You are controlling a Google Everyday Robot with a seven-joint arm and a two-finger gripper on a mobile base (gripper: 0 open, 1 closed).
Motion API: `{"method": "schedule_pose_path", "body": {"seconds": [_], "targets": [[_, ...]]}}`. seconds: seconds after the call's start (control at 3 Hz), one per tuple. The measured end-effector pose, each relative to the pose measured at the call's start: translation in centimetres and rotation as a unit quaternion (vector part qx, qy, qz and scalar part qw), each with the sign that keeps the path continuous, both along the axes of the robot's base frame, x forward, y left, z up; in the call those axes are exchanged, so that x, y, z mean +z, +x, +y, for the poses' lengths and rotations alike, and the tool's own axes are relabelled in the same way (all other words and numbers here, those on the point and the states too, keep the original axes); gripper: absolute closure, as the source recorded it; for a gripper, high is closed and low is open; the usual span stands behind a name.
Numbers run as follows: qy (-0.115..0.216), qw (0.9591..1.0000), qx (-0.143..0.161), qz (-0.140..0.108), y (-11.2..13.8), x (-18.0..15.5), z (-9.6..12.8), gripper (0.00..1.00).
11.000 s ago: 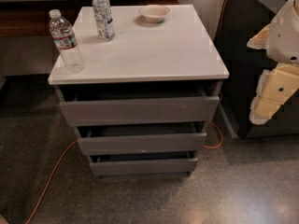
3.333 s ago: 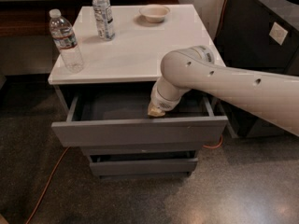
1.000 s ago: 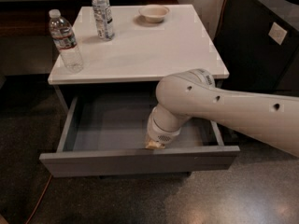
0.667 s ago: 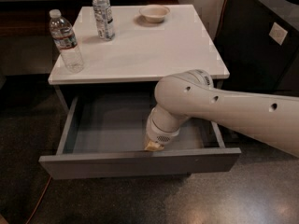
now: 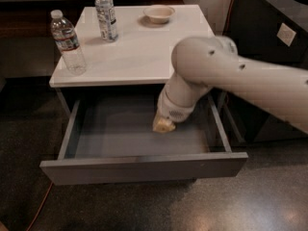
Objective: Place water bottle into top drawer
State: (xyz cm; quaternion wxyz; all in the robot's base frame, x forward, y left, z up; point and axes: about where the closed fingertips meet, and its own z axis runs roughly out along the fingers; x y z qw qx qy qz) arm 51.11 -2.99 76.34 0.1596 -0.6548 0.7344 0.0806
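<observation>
The water bottle (image 5: 68, 42), clear with a white cap and a red and dark label band, stands upright at the front left corner of the white tabletop (image 5: 139, 52). The top drawer (image 5: 144, 167) is pulled far out and its bluish-grey interior is empty. My gripper (image 5: 163, 125) hangs at the end of the thick white arm (image 5: 231, 76), over the middle right of the drawer's interior, behind the front panel. It holds nothing that I can see. The bottle is far to the gripper's upper left.
A second clear bottle (image 5: 106, 14) with a pale label stands at the back left of the tabletop. A small bowl (image 5: 159, 13) sits at the back middle. A dark cabinet (image 5: 274, 28) stands to the right. An orange cable (image 5: 38, 211) lies on the floor at the left.
My gripper has left the drawer's front rim and moved back and up over the drawer's interior. The drawer stays pulled out. The bottles have not moved.
</observation>
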Motion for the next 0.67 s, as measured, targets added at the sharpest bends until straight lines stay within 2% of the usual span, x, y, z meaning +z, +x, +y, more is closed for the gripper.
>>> {"method": "schedule_pose_path", "body": {"seconds": [0.33, 0.67], "targets": [[0.018, 0.9997, -0.007, -0.015, 2.0, 5.6, -0.1, 0.87], [0.051, 0.9985, -0.002, -0.022, 4.0, 11.0, 1.3, 0.63]]}}
